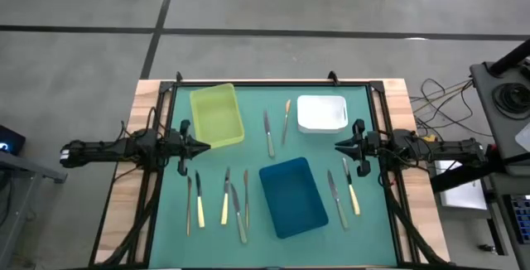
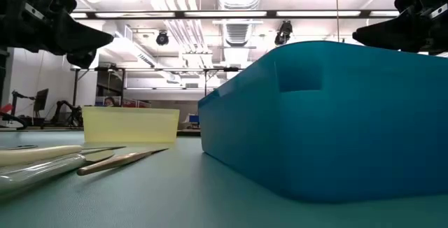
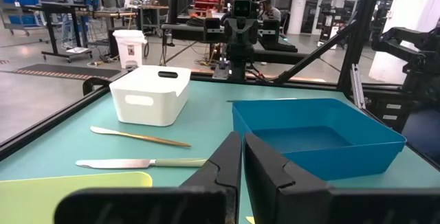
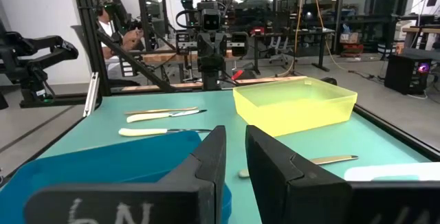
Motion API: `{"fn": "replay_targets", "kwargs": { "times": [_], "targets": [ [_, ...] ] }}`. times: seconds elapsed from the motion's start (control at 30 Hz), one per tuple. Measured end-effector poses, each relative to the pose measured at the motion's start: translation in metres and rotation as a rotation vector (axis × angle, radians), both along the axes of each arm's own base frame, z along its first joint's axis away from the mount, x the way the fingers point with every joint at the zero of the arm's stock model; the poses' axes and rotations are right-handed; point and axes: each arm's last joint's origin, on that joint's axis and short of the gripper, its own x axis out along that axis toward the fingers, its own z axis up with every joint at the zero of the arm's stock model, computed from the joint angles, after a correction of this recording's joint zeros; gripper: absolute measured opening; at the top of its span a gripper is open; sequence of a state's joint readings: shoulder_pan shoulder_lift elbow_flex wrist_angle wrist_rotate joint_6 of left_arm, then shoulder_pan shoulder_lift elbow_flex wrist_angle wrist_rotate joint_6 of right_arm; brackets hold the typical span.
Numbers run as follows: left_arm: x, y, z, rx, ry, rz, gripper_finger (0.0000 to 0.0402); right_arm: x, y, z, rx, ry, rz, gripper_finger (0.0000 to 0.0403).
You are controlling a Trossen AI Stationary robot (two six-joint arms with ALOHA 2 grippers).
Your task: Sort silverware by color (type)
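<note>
Right gripper (image 4: 235,157) hides the blue tray's (image 4: 82,165) rim.

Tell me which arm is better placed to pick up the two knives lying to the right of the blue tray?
The right arm. Its hand hangs empty just above those two knives, on the same side of the blue tray. The left hand is shut and would have to reach across that tray.
</note>
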State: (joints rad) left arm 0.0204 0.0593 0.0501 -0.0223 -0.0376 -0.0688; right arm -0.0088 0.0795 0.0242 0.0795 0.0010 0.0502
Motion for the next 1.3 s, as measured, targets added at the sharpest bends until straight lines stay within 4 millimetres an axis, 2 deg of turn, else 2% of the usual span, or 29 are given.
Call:
{"fn": "replay_targets", "kwargs": {
  "times": [0.7, 0.77, 0.83, 0.9, 1.03, 1.3],
  "targets": [
    [0.0, 0.0, 0.0, 0.0, 0.0, 0.0, 0.0, 0.0, 0.0, 0.0, 0.002, -0.002, 0.0, 0.0047],
    [0.0, 0.0, 0.0, 0.014, 0.001, 0.0, 0.0, 0.0, 0.0, 0.0, 0.069, -0.002, 0.002, 0.0047],
    [0.0, 0.0, 0.001, 0.046, -0.006, 0.003, 0.0, 0.0, 0.0, 0.0, 0.222, -0.002, 0.005, 0.0047],
    [0.0, 0.0, 0.006, 0.008, -0.058, 0.003, 0.0, 0.0, 0.0, 0.001, 0.302, -0.011, 0.007, 0.0047],
    [-0.002, 0.001, 0.022, -0.274, -0.243, 0.009, 0.0, 0.0, 0.0, 0.003, 0.385, -0.037, 0.016, 0.0047],
    [-0.011, 0.009, 0.044, -0.417, -0.548, 0.228, 0.0, 0.0, 0.002, 0.02, 0.511, -0.184, 0.119, 0.0047]
  ]
}}
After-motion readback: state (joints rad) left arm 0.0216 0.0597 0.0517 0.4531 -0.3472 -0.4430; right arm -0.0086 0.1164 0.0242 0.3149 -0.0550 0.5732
